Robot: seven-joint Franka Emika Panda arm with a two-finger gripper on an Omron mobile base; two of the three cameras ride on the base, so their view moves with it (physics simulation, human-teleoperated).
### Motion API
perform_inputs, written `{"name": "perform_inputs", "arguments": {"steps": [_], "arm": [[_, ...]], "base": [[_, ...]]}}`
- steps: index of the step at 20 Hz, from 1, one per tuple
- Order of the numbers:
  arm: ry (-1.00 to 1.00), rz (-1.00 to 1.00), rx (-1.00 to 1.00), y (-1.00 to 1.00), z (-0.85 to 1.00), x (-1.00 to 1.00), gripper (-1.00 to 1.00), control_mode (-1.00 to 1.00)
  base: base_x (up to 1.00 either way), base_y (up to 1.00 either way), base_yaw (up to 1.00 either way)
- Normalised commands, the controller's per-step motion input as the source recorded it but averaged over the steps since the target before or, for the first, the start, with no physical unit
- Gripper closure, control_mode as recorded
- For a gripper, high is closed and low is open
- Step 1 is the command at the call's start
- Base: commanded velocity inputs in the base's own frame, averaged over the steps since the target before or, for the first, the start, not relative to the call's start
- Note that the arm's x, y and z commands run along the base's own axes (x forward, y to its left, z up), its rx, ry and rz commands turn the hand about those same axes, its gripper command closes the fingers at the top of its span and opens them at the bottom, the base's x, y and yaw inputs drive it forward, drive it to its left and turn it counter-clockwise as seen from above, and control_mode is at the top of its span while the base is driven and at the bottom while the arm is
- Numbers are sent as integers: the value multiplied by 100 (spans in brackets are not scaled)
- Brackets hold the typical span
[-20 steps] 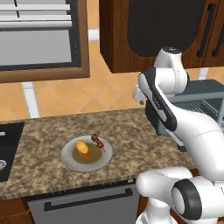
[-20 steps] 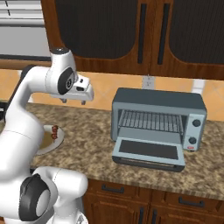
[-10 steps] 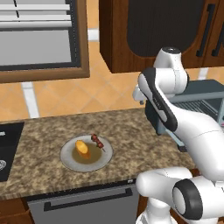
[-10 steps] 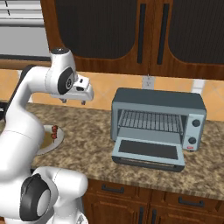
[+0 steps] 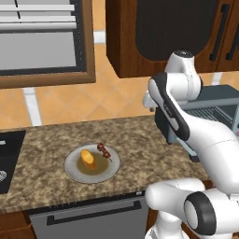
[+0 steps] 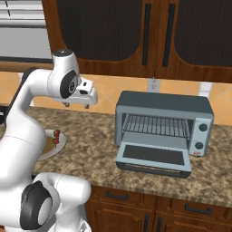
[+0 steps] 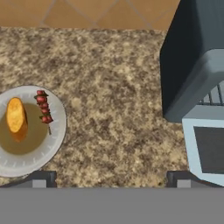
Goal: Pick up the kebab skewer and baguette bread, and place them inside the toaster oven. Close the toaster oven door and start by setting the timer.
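A grey plate point(image 5: 74, 173) on the granite counter carries the golden baguette bread point(image 5: 87, 158) and the kebab skewer point(image 5: 104, 151) with red chunks, side by side. In the hand view the baguette bread point(image 7: 16, 116) and kebab skewer point(image 7: 43, 108) lie at the left. The slate toaster oven point(image 6: 163, 105) stands at the right, its door point(image 6: 154, 158) folded down flat and its wire rack point(image 6: 156, 124) showing. My gripper point(image 6: 78, 105) hangs open and empty high above the counter, between the plate point(image 6: 59, 146) and the oven, with its fingertips point(image 7: 39, 179) spread wide.
Dark wooden wall cabinets point(image 6: 136, 36) hang above the oven. Two knobs point(image 6: 199, 128) sit on the oven's right panel. A black cooktop point(image 5: 7, 154) lies at the counter's left end. A wall outlet point(image 6: 154, 84) is behind the oven.
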Motion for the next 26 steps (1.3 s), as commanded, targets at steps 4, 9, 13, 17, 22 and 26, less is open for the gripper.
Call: {"name": "perform_inputs", "arguments": {"steps": [4,9,13,17,22,26], "arm": [[-26,33,9,-82,-5,-41,-100,-100],[-56,35,12,-89,-24,-32,-100,-100],[-67,29,13,-94,-40,-26,-100,-100],[-39,19,9,-85,-36,41,-100,-100],[-15,16,2,-79,-12,38,-100,-100],[1,5,11,-59,-15,54,-100,-100]], "base": [[0,0,0],[0,0,0],[0,0,0],[0,0,0],[0,0,0],[0,0,0]]}}
